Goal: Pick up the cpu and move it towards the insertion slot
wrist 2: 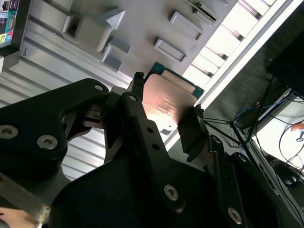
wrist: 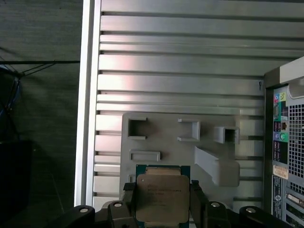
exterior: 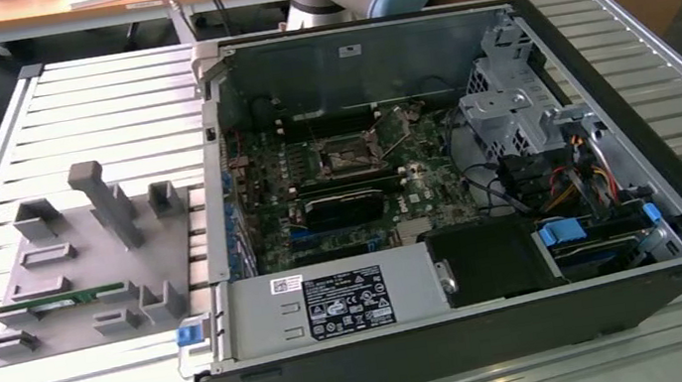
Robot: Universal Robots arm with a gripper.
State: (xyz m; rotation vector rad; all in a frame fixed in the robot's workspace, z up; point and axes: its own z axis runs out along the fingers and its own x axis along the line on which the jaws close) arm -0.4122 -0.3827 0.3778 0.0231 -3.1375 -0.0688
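In both wrist views my gripper [wrist: 163,203] [wrist 2: 166,118] is shut on the cpu [wrist: 161,195] [wrist 2: 168,100], a flat square chip with a silvery top plate and a green rim. One black finger [wrist: 197,199] presses on each of two opposite edges. The chip hangs above the grey holder block [wrist: 166,137] on the slatted table, beside the computer case. In the exterior view the insertion slot [exterior: 346,155] is a small square socket with a dark centre and a metal frame, on the motherboard inside the open case.
The open black computer case [exterior: 470,343] lies on the slatted metal table [exterior: 100,95], with cables, a drive cage and a black card [exterior: 344,209] inside. The grey holder block [exterior: 83,257] on the exterior view's left carries upright posts and a thin green memory stick [exterior: 63,300].
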